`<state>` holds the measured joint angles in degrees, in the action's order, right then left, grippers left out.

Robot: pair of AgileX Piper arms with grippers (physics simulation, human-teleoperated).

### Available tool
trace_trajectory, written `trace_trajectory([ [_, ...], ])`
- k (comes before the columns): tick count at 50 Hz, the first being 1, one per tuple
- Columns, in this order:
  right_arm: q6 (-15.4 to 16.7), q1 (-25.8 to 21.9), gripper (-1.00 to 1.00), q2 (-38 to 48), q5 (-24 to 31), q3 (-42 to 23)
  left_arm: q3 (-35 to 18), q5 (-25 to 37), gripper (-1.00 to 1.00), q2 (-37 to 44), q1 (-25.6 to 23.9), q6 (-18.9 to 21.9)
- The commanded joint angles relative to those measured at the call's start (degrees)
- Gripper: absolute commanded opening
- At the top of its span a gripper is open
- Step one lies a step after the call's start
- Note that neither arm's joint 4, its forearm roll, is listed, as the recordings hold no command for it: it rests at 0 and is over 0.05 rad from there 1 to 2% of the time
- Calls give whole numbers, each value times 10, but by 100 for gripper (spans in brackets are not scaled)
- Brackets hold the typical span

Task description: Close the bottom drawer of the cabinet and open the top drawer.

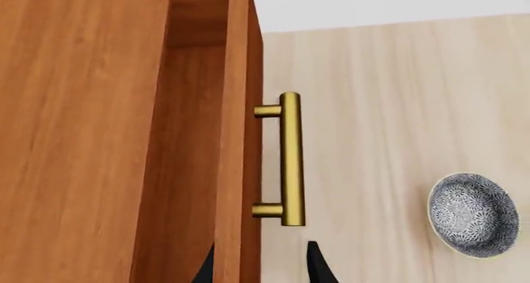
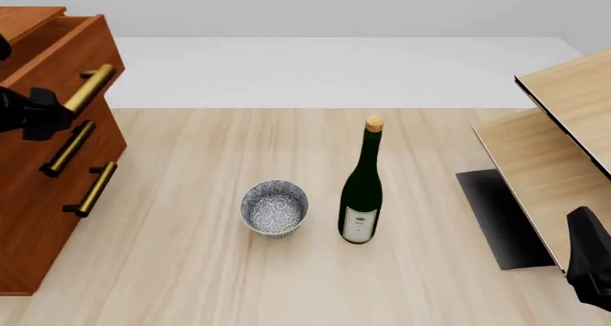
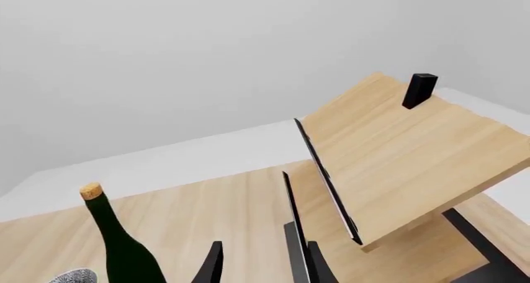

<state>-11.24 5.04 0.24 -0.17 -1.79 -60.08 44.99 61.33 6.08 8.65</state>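
Mid-bench: patterned bowl (image 2: 275,207) left of wine bottle (image 2: 361,189); pale shelf unit (image 2: 563,126) far right. Top drawer (image 2: 67,51) of cabinet (image 2: 43,197) stands pulled out, its brass handle (image 2: 88,87) slanting near-to-far. Left end effector (image 1: 263,267) spread astride drawer front; right end effector (image 3: 263,264) spread, empty.

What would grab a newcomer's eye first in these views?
The reddish cabinet at the table's left edge, its top drawer pulled out, with the left gripper at its brass handle. Then the dark green wine bottle standing mid-table beside the patterned bowl, and the pale tilted shelf unit at right.
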Motion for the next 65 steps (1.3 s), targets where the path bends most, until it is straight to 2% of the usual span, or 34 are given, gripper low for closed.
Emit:
trace_trajectory([
  [1,-1,1,100,0,0,0,15,-4,100,22,-27,-14],
  [46,-7,4,100,1,-1,0,8,-10,100,49,-97,-77],
  [65,-7,3,100,0,-1,1,6,-16,100,57,-150,-129],
])
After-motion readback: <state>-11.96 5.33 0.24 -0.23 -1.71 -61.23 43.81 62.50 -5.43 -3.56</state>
